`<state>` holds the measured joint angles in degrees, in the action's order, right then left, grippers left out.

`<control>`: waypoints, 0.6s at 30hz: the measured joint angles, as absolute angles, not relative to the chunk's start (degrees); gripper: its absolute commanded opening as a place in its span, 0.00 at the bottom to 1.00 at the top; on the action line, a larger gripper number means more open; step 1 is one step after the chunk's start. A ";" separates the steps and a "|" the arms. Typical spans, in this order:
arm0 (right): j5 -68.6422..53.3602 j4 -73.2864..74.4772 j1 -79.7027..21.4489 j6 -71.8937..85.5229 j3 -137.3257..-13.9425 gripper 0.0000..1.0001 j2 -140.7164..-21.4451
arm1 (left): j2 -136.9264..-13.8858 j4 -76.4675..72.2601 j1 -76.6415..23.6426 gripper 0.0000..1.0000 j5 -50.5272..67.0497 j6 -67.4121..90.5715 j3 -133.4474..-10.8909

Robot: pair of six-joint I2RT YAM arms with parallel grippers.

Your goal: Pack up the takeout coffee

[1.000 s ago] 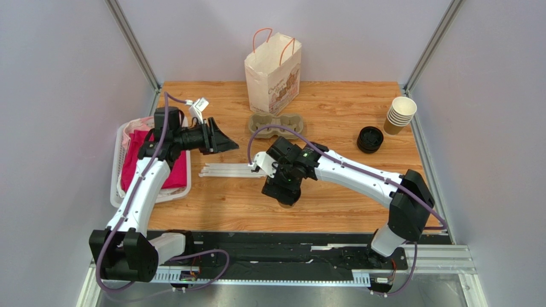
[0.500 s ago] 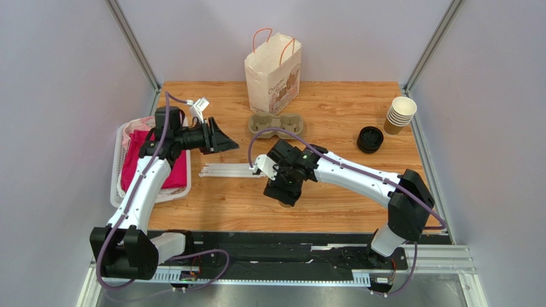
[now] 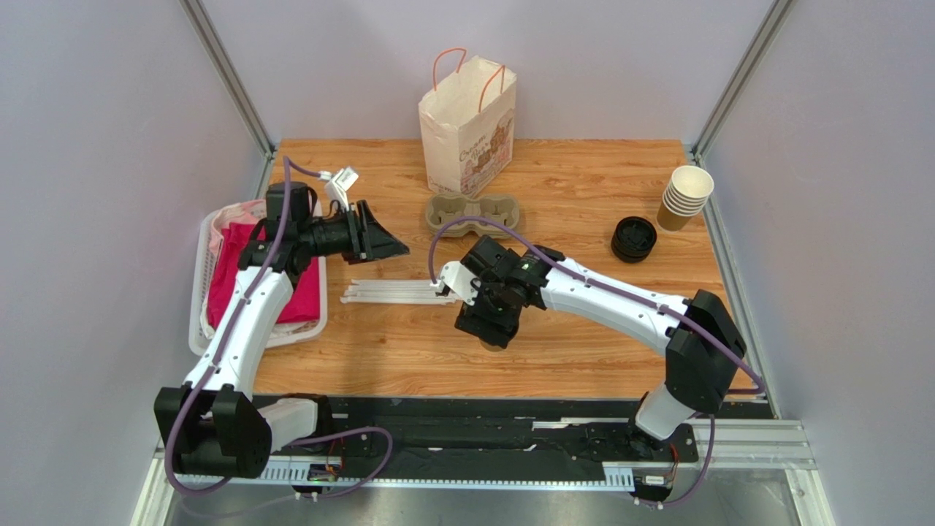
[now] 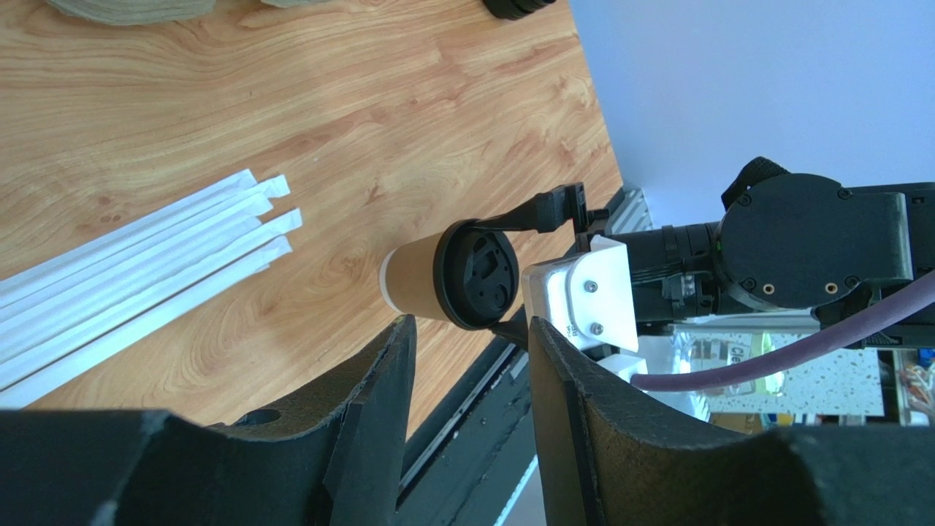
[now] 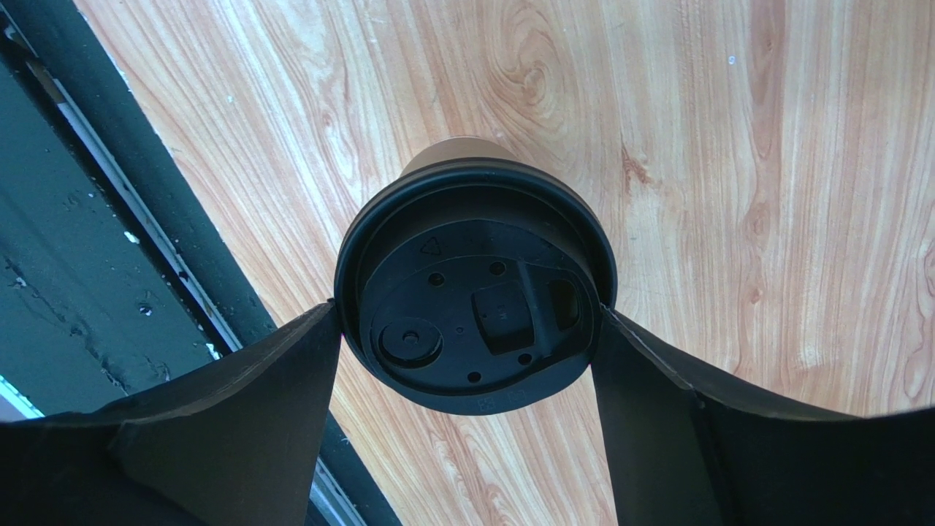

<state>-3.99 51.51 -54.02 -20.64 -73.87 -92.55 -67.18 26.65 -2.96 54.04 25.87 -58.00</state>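
The takeout coffee, a tan paper cup [image 4: 420, 287] with a black lid [image 5: 483, 279], is upright between my right gripper's fingers. My right gripper [image 5: 466, 320] is shut on the lid's rim from both sides, over the table's front middle [image 3: 491, 318]. In the top view the gripper hides the cup. I cannot tell if the cup's base touches the wood. My left gripper [image 3: 384, 243] is open and empty, held above the table to the left and pointing toward the cup [image 4: 472, 373].
A paper bag [image 3: 466, 126] stands at the back with a pulp cup carrier [image 3: 472, 210] before it. Wrapped straws [image 3: 390, 292] lie left of the cup. Cream cups [image 3: 686, 195] and loose black lids [image 3: 633, 238] sit right. A white basket [image 3: 201, 312] holds pink cloth at the left.
My right gripper has just closed on the coffee. The left arm has barely moved.
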 measured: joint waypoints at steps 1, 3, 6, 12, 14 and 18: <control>-3.92 51.51 -53.87 -20.64 -73.87 0.67 -92.53 | -67.29 26.57 -2.96 0.50 54.02 25.87 -58.00; -3.90 51.53 -53.60 -20.64 -73.87 0.66 -92.53 | -67.48 26.37 -2.96 0.50 53.93 25.87 -58.00; -3.90 51.53 -53.08 -20.64 -73.87 0.64 -92.53 | -67.72 26.33 -2.96 0.50 53.89 25.89 -58.00; -4.03 51.88 -50.22 -20.71 -74.22 0.63 -92.51 | -67.72 26.24 -2.94 0.50 53.91 25.87 -58.00; -4.14 52.75 -47.59 -21.08 -75.42 0.63 -92.53 | -67.75 26.26 -2.90 0.50 53.91 25.87 -58.00; -4.32 54.43 -39.86 -22.59 -80.16 0.62 -93.38 | -68.45 26.39 -2.81 0.51 54.04 25.69 -58.06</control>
<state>-4.32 54.43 -39.86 -22.59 -80.16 -93.38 -68.45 26.39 -2.81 54.04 25.69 -58.06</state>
